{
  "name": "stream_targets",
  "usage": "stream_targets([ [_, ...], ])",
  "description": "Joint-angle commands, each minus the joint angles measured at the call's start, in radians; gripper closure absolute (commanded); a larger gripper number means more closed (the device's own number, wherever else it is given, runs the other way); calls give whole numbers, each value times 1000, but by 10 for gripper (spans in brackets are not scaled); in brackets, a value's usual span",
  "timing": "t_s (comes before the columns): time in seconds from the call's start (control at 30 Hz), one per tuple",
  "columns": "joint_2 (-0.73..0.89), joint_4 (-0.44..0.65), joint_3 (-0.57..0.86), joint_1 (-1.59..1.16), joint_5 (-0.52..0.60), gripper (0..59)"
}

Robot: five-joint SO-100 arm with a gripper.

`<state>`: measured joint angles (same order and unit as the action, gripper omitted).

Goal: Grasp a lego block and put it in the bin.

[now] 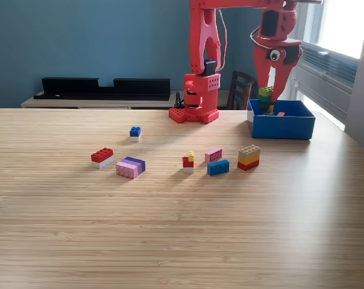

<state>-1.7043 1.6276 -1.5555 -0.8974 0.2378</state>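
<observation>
The red arm's gripper point(270, 96) hangs over the back left part of the blue bin point(281, 129) at the exterior view's right. It is shut on a lego block point(265, 94), a small stack with green on top, held just above the bin's rim. The stack's lower end is hidden behind the bin wall. A small orange piece point(281, 113) lies inside the bin.
Loose blocks lie on the wooden table: a blue one point(135, 131), a red and white one point(102, 157), a pink and purple one point(130, 167), a red and yellow one point(188, 161), a pink one point(213, 155), a blue one point(218, 167), a tan, yellow and red stack point(249, 157). The arm's base point(196, 102) stands left of the bin.
</observation>
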Motion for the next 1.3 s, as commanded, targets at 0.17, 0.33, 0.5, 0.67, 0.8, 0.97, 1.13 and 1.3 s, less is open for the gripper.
stream_targets([
  [0.17,-71,15,64,-242,11,586],
  [0.33,-71,15,95,-265,-9,586],
  [0.5,-71,15,95,-261,-44,451],
  [0.67,-71,15,87,-259,-54,292],
  [0.8,-71,15,89,-258,-52,289],
  [0.97,-71,15,100,-192,-38,366],
  [1.13,-71,14,110,-32,-23,505],
  [1.3,-71,14,107,156,-35,585],
])
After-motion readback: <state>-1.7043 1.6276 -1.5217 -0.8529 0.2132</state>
